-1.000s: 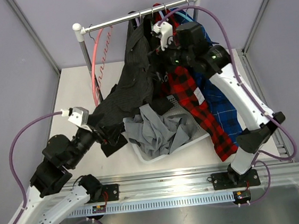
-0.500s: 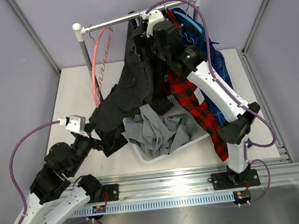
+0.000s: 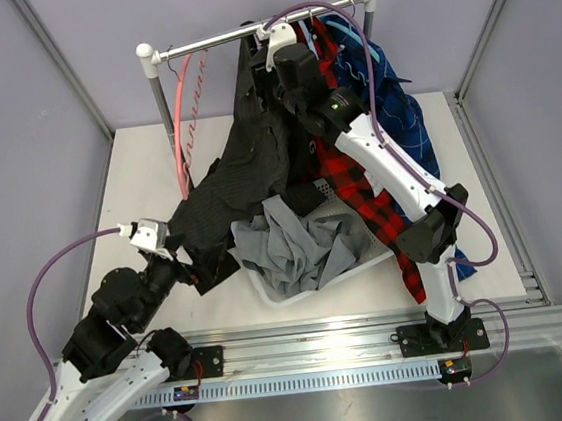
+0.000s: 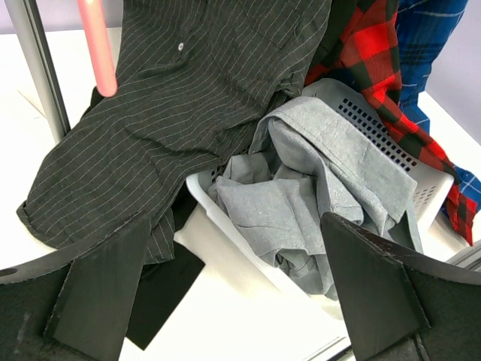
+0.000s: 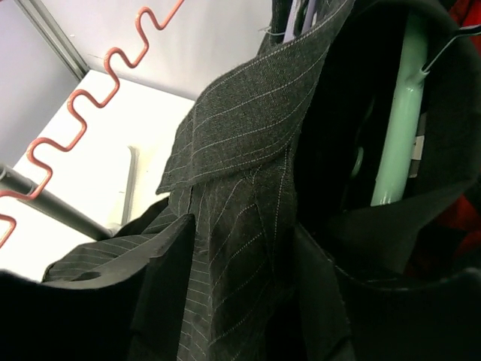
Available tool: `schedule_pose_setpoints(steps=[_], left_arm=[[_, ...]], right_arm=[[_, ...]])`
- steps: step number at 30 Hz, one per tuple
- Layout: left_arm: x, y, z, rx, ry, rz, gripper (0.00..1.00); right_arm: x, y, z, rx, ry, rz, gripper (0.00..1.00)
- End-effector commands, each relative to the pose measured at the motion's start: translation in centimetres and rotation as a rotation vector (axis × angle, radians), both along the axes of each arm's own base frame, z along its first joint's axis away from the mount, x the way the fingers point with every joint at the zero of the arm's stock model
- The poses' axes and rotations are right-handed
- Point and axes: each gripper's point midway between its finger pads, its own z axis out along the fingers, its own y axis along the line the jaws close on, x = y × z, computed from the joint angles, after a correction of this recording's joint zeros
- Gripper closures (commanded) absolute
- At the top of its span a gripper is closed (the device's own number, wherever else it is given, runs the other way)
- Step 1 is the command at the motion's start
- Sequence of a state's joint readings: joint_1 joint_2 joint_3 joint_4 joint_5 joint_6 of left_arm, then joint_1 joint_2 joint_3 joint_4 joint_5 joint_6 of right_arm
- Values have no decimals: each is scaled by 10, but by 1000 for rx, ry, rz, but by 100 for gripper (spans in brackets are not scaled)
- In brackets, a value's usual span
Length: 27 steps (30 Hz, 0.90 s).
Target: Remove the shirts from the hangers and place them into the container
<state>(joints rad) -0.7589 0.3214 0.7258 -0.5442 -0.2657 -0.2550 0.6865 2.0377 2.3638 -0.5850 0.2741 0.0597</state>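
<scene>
Your right gripper [image 5: 240, 293] sits high at the rail [image 3: 243, 36], its fingers on either side of the dark pinstriped shirt [image 5: 240, 188] just below the collar. That is the sensible spot: a pull there should slip the shoulders off the green hanger [image 5: 394, 128] inside it. Cloth lies between the fingers, but you cannot tell from the wrist view whether they have pinched it. The shirt's lower half trails across the table to the left rim of the white basket [image 4: 376, 143].

Your left gripper [image 4: 234, 226] hovers well above the table, spread wide and empty, facing that hem, well placed to gather it. The grey shirt [image 3: 300, 244] lies crumpled in the basket. The red plaid shirt [image 3: 365, 192] and blue plaid shirt [image 3: 397, 118] hang from the rail.
</scene>
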Motion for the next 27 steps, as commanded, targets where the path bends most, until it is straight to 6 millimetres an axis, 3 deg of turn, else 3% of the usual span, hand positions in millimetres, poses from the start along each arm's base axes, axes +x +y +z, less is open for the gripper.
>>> schedule_pose_setpoints(steps=[1,4,10,15,27], left_arm=[[0,1,13,-51,-37,10,1],[0,1,12,-49,-35,10,1],[-1,2,10,-56,-31,8,1],[-2,2,10,-64,-33,8,1],[-3,2,11,-70,-35,7,1]], right_arm=[[9,-2,28,50,-82,-39,42],[13,0,23,39,-80,-41,45],[19,-4,21,52,-64,-24,74],[13,-8,39,76,-92,2,100],[-8,-24,111,186,-205,90,100]])
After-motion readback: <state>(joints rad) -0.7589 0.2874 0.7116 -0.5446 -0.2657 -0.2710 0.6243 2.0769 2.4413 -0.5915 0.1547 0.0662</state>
